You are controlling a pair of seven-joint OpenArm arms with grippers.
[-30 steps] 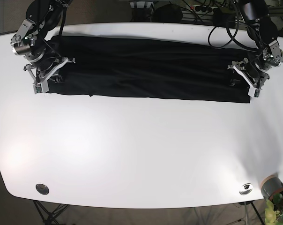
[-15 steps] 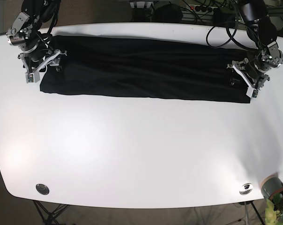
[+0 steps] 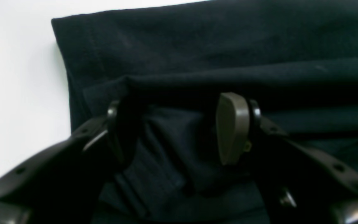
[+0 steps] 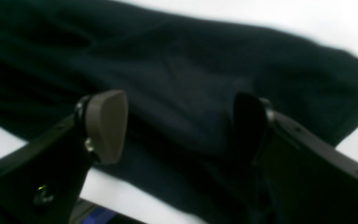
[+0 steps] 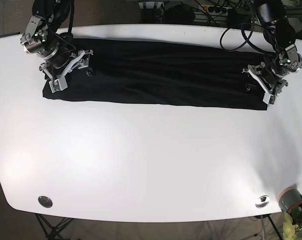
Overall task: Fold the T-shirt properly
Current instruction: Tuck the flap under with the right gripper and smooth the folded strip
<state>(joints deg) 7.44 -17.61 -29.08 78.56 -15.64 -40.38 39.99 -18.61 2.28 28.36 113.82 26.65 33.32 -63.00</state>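
The black T-shirt (image 5: 156, 74) lies folded into a long band across the far side of the white counter (image 5: 151, 160), with one gripper at each end. The left gripper (image 3: 179, 130) has its jaws spread wide over a bunched fold at the shirt's end, the cloth lying between the pads (image 3: 231, 127) without being pinched. The right gripper (image 4: 179, 124) likewise has its jaws wide apart above the dark fabric, holding nothing; no brand or writing can be read on the shirt.
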